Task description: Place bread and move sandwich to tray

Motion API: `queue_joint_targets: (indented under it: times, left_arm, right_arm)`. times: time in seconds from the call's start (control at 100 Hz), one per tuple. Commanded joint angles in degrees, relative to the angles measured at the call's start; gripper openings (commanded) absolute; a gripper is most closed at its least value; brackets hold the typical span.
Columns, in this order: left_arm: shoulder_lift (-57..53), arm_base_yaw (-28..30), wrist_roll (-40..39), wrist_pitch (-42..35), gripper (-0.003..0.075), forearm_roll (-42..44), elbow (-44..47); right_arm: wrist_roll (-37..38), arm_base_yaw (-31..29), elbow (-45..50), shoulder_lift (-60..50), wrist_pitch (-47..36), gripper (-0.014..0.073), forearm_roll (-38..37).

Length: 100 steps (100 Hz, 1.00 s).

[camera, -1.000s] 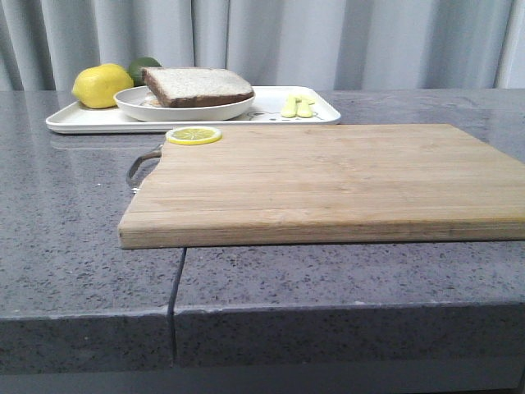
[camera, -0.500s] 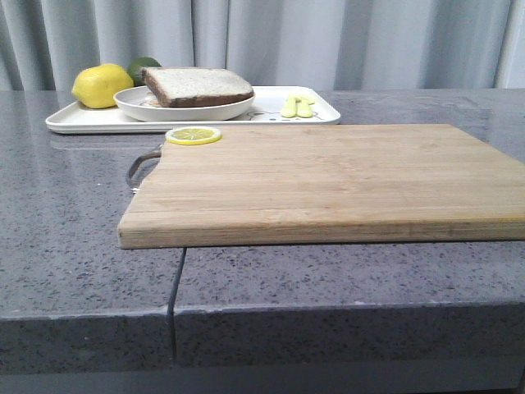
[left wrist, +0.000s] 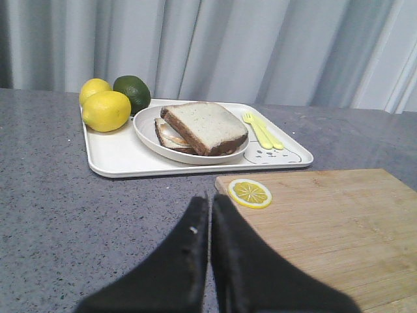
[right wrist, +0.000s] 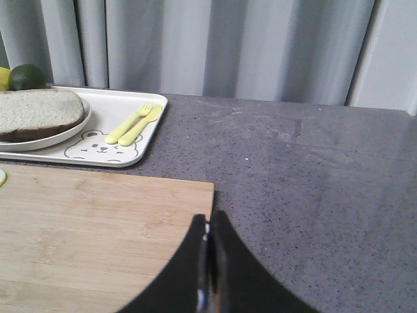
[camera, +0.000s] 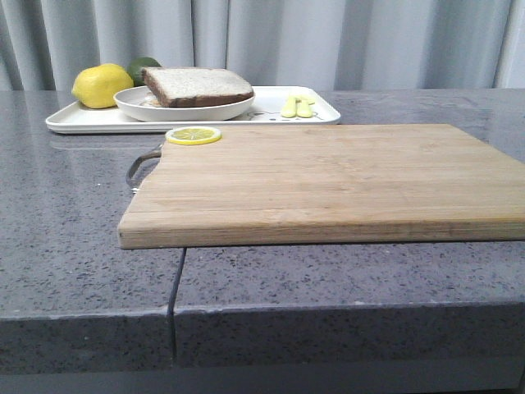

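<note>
White and rectangular, the rimmed tray (left wrist: 111, 156) with its bear drawing carries the sandwich (left wrist: 199, 127) on a shallow round white plate, two yellow lemons (left wrist: 104, 109) and a dark green lime (left wrist: 133, 91) beside it. Just in front of the tray lies the wooden cutting board (camera: 328, 176). The left gripper (left wrist: 210, 225) and right gripper (right wrist: 208, 251) are both pressed closed, empty.

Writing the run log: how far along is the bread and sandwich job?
Looks finished. The bread tops the sandwich, whose plate sits on the tray. Nothing in hand: left gripper and right gripper are shut and empty, off the tray. Nothing visibly left.
</note>
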Motion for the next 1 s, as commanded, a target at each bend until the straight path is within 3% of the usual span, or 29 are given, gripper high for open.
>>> queue_joint_targets:
  times: [0.0, 0.18, 0.54, 0.81, 0.99]
  left_arm:
    - [0.23, -0.56, 0.09, -4.51, -0.0020, -0.43, -1.51]
    - [-1.96, 0.86, 0.09, -5.31, -0.0020, 9.00, -0.43]
    - [-14.13, 16.19, 0.09, -6.03, -0.0020, 14.39, 11.22]
    - [-23.41, 16.88, 0.09, -6.03, -0.0020, 14.79, 20.38]
    - [-23.50, 16.88, 0.09, -6.59, -0.0020, 14.79, 23.26]
  right_arm:
    - [-0.32, -0.30, -1.55, 0.21, -4.22, -0.0067, 0.01]
    - [-0.32, -0.30, -1.55, 0.21, -4.22, -0.0067, 0.01]
    - [-0.32, -0.30, -1.55, 0.21, -4.22, -0.0067, 0.01]
    - [-0.32, -0.30, -1.55, 0.21, -4.22, -0.0067, 0.01]
    - [-0.32, -0.30, -1.55, 0.21, -4.22, -0.0067, 0.01]
